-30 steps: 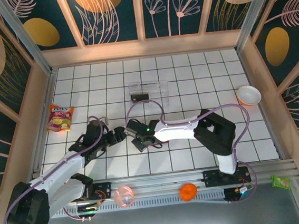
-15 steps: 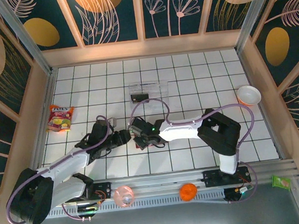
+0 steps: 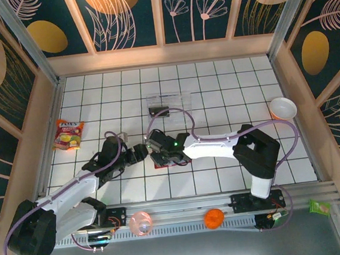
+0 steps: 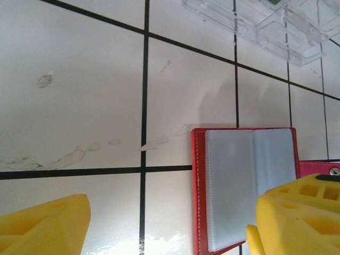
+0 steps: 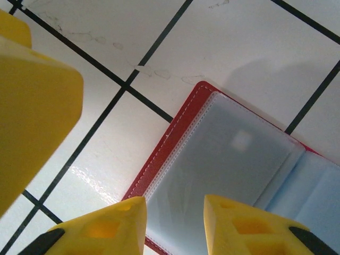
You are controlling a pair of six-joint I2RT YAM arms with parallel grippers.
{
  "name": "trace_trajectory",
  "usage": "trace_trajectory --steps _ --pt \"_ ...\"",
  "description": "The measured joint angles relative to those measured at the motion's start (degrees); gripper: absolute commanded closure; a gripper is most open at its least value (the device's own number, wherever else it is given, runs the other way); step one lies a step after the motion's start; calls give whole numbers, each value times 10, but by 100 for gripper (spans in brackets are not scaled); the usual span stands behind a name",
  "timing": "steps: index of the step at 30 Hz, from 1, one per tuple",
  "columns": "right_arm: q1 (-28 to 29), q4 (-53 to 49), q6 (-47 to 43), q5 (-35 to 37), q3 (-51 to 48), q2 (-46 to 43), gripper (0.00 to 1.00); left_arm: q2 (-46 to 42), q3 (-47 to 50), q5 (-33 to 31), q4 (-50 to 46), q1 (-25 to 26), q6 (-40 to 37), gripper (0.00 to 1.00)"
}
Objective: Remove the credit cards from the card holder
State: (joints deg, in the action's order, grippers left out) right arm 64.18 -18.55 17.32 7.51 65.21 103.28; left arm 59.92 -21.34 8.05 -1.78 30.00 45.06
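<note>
The card holder lies open and flat on the tiled table, red with grey-blue pockets. My right gripper hovers just over its left page, jaws partly open, nothing between them. My left gripper stands open at the holder's left edge; one yellow finger overlaps the page. I cannot tell whether the pockets hold cards. One dark credit card lies in the clear tray behind.
A snack packet lies at the far left and a white bowl at the right wall. On the front rail sit a pink ball, an orange and a green packet. The clear tray is close beyond the holder.
My right gripper's jaws have opened from shut, and it has edged back over the holder. My left gripper has hardly moved, still at the holder's left edge.
</note>
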Motion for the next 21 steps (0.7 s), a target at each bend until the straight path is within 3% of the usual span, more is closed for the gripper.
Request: trace_trajectory --steps 8,11,16,21 --pt "7 -10 0 9 0 38 61 0 0 0 -2 0 0 18" --pt "11 -10 1 18 0 38 72 0 0 0 -2 -1 0 21" --pt "15 -9 12 21 0 38 95 0 0 16 -1 -1 -9 41" --pt "15 12 17 21 -13 31 100 11 0 42 18 0 -10 60"
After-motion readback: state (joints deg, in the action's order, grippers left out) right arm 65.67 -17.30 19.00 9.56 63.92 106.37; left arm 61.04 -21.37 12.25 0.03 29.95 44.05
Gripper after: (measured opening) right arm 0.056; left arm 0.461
